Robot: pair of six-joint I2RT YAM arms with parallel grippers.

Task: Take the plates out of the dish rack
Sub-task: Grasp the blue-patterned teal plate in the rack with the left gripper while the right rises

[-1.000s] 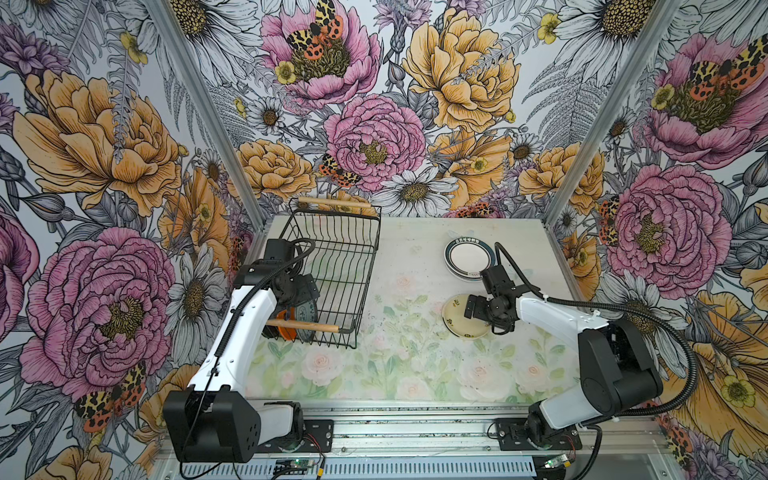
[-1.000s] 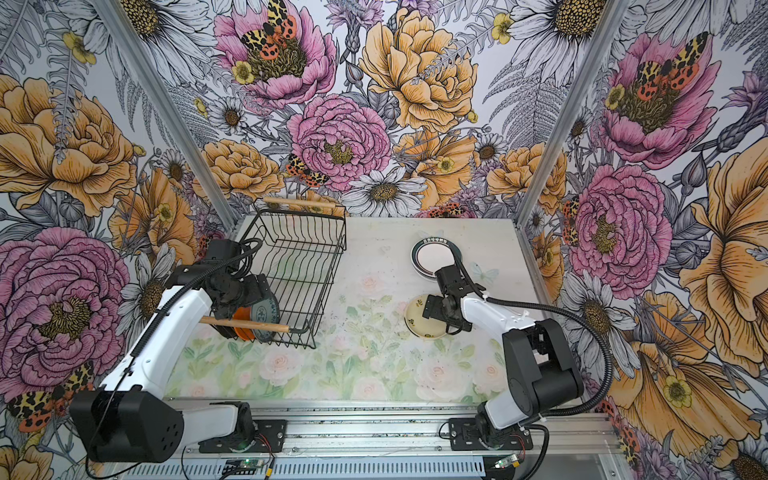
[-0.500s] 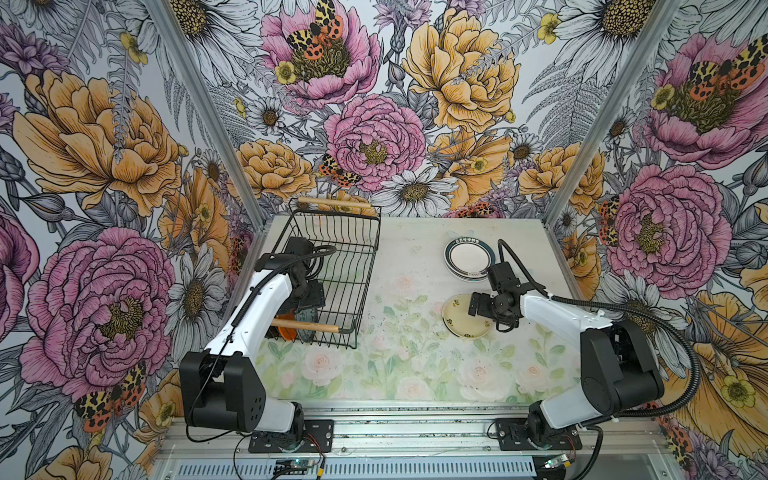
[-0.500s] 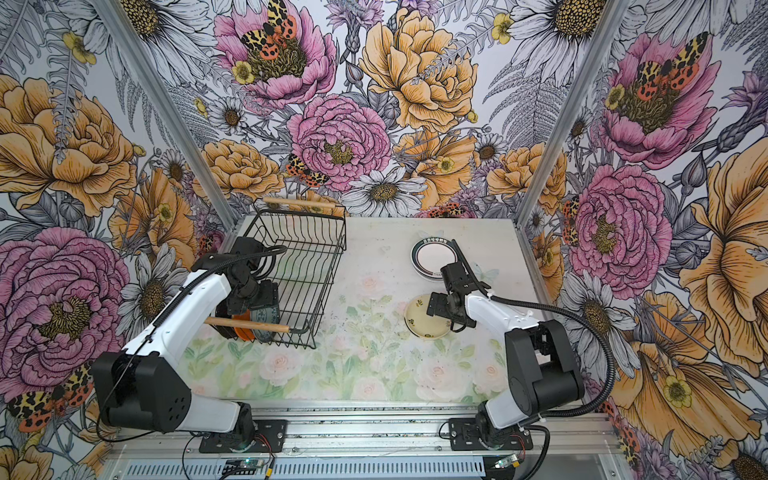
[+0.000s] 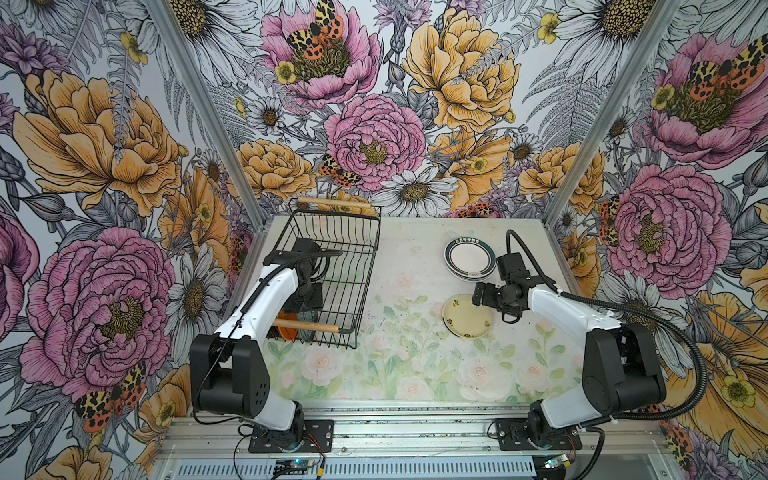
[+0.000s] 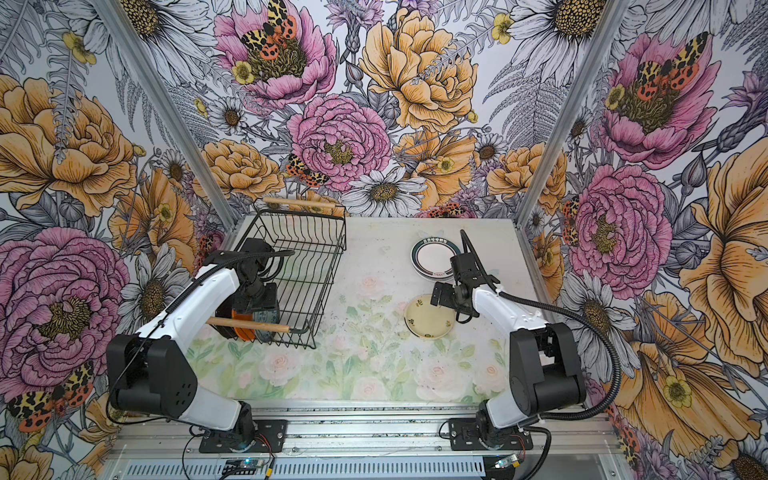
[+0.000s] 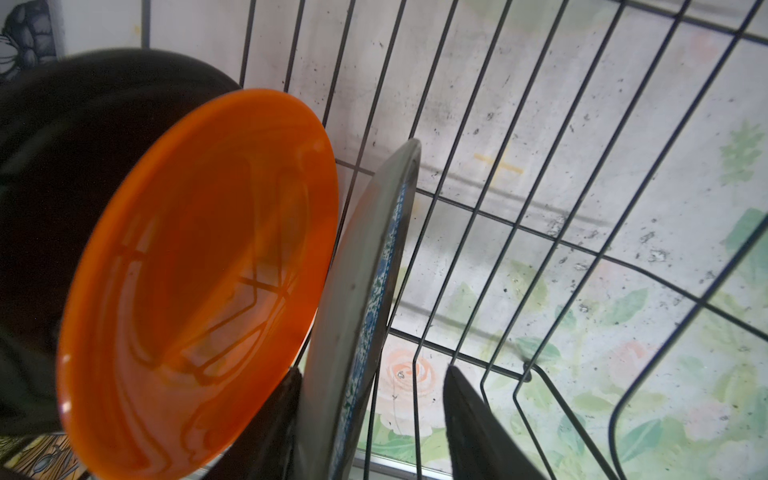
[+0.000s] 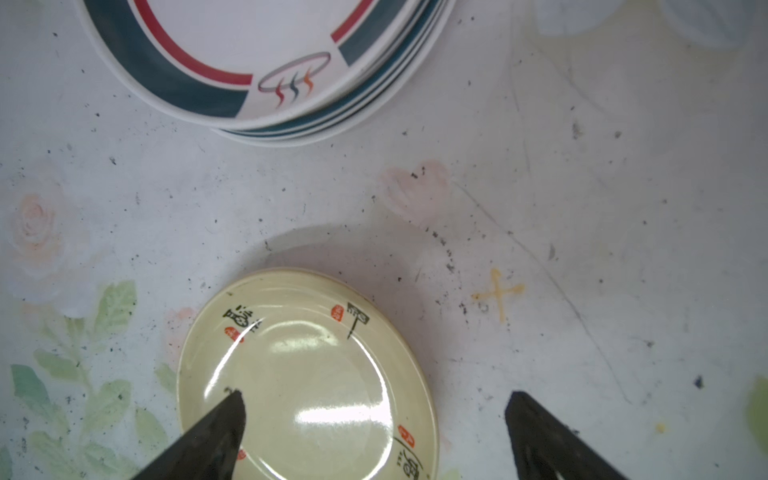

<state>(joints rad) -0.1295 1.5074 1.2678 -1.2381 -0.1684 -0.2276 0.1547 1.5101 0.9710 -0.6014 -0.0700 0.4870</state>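
Overhead, in both top views: table [image 5: 415,374] with a pale floral cover.
- Rack [image 5: 371,266] [image 6: 332,274]: at 10 o'clock on the table, its long side running 12 to 6.
- Black plate [image 6: 222,320], orange plate [image 6: 240,328] and teal plate [image 6: 269,313]: on edge in a row at the rack's 6 o'clock end.
- Left gripper [image 6: 254,305]: down inside the rack over these plates. Its jaws are hidden under the wrist.
- Stack [image 5: 469,262] [image 6: 434,259]: white plates with dark rims, lying flat at 1 o'clock on the table.
- Cream plate [image 5: 467,322] [image 6: 430,322]: flat, at 6 o'clock of the stack and apart from it.
- Right gripper [image 5: 478,293] [image 6: 436,295]: over the cream plate's 1 o'clock rim.

Left wrist view:
- The black plate [image 7: 83,166], orange plate [image 7: 199,270] and teal plate [image 7: 365,291] lean one behind another.
- The left gripper [image 7: 370,374] straddles the teal plate's rim. Its fingers [image 7: 478,415] are partly spread, and the visible one is clear of the rim.

Right wrist view:
- The right gripper [image 8: 376,399] is spread wide and holds nothing.
- One of its fingers [image 8: 208,436] overlaps the cream plate [image 8: 307,382]. The other is over bare table [image 8: 582,208].
- Several plates of the stack [image 8: 249,62] lie beyond.
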